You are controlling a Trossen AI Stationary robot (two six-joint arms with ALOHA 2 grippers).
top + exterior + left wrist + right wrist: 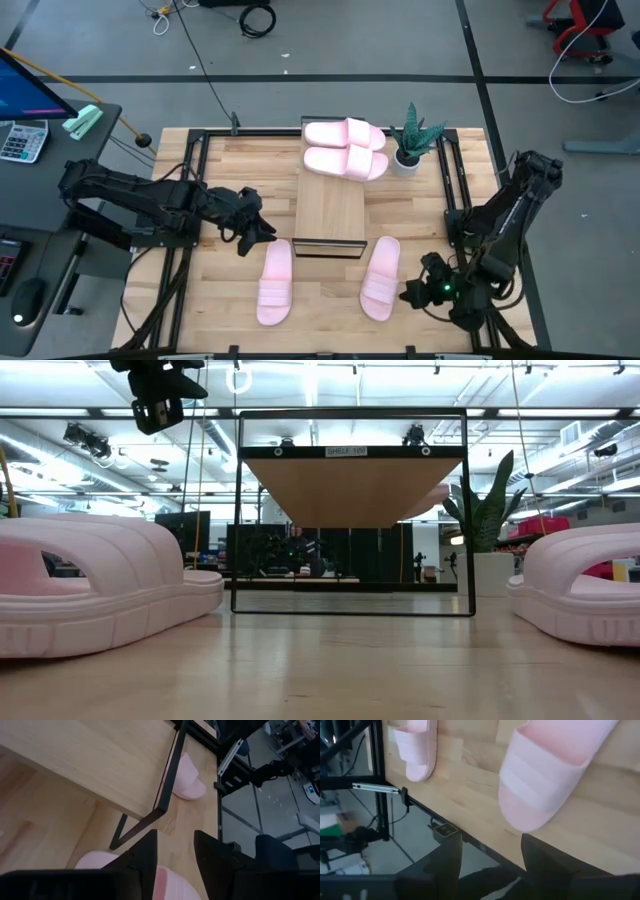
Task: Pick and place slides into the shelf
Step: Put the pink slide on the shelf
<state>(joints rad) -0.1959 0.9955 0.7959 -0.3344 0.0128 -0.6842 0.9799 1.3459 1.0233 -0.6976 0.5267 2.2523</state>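
Two pale pink slides (345, 150) lie side by side on the far end of the light-wood shelf (330, 210). Two more rest sole-down on the tabletop near the shelf's near end: the left slide (275, 283) (100, 585) and the right slide (380, 278) (585, 585). My left gripper (255, 232) (175, 855) is open and hangs high above the far end of the left slide (172, 885). My right gripper (415, 292) (490, 855) is open, high by the table's near edge, just right of the right slide (545, 780).
A potted plant (412, 145) in a white pot stands right of the shelf's far end. The shelf's thin black frame (350, 610) stands between the two table slides. Black rails (195, 170) run along the table's sides. A desk with a calculator (22, 140) sits left.
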